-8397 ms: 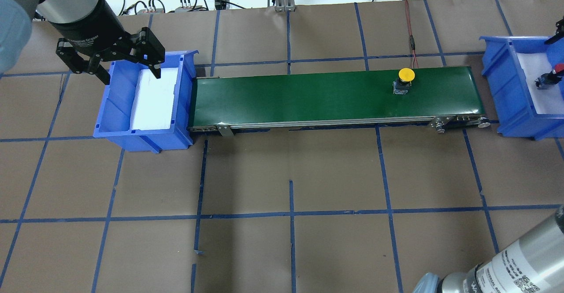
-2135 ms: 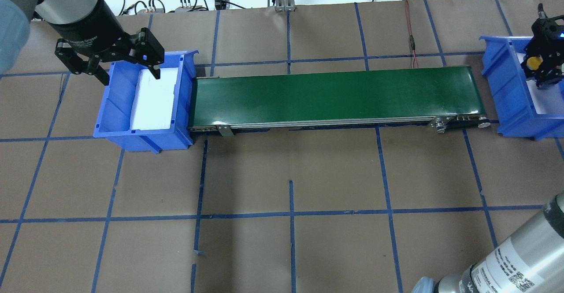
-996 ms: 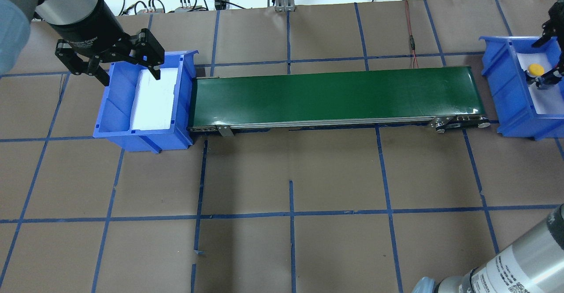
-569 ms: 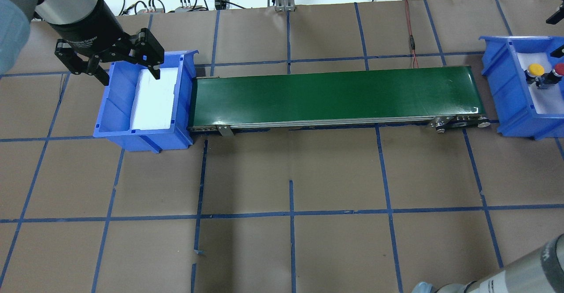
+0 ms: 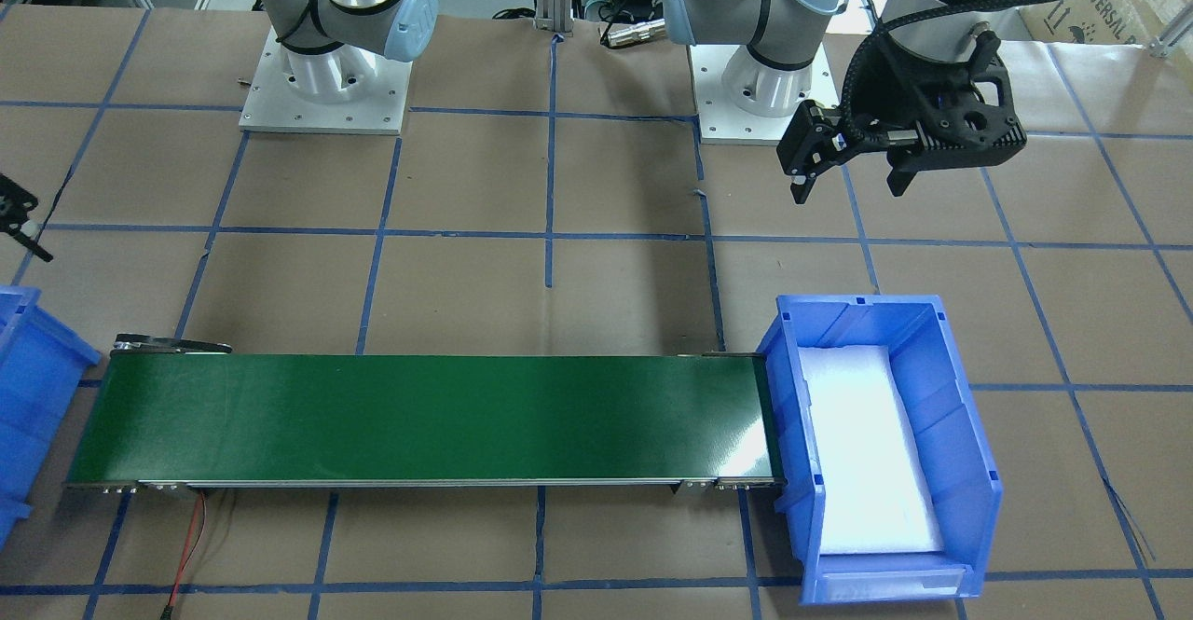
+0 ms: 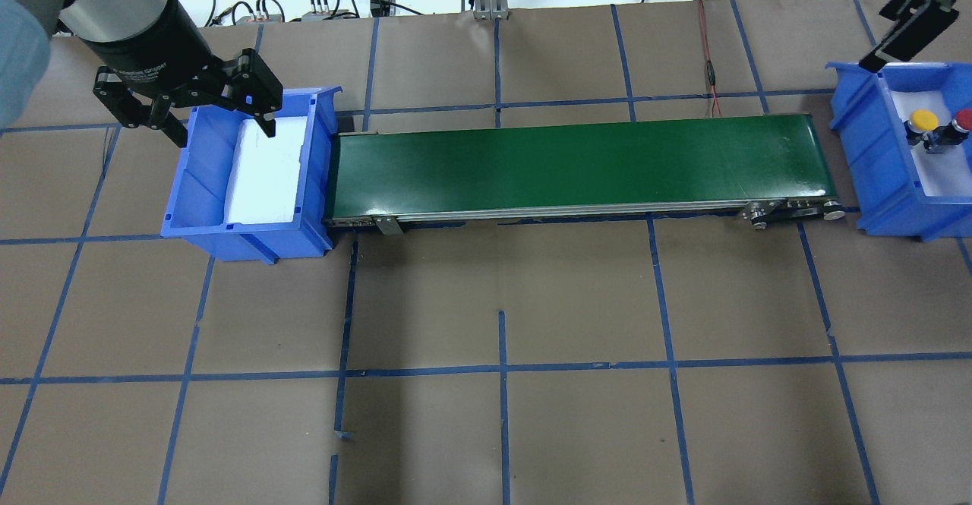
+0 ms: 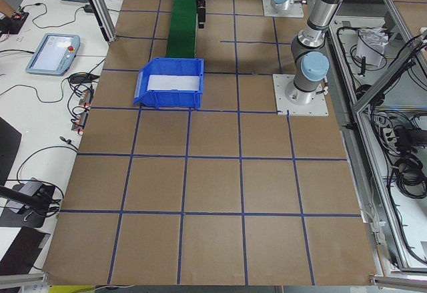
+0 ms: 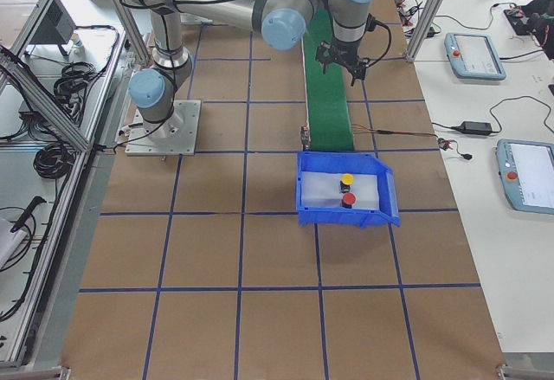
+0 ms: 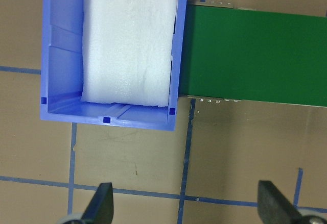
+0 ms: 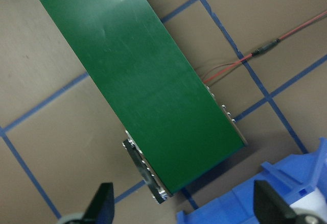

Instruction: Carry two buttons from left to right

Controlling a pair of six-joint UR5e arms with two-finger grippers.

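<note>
Left gripper (image 6: 225,134): hung with fingers (image 9: 103,206) spread wide, above the near-right corner of the left bin. Left bin (image 6: 199,225): blue, sat on the paper-covered, tape-gridded surface (image 6: 577,300) with its right wall up against the left end of the belt; lined with a white foam liner (image 6: 262,175). Belt (image 6: 577,162): green, lay flat and ran from the left bin toward the right bin. Wire (image 6: 710,72): red and black, ran over the surface from the far edge to the far side of the belt, near its right end. Right bin (image 6: 873,157): blue, white-lined, stood just past the right end of the belt, partly cut off by the edge of the overhead view. Yellow button (image 6: 923,121): stood upright on the white lining inside the right bin, on the side nearer the belt. Red button (image 6: 961,119): stood upright in the same bin, just beside the yellow button on its right; too small to tell whether touching. Right gripper (image 10: 184,206): hung raised with fingers (image 10: 103,201) well apart, over the right part of the belt, clear of the right bin and of both buttons.
</note>
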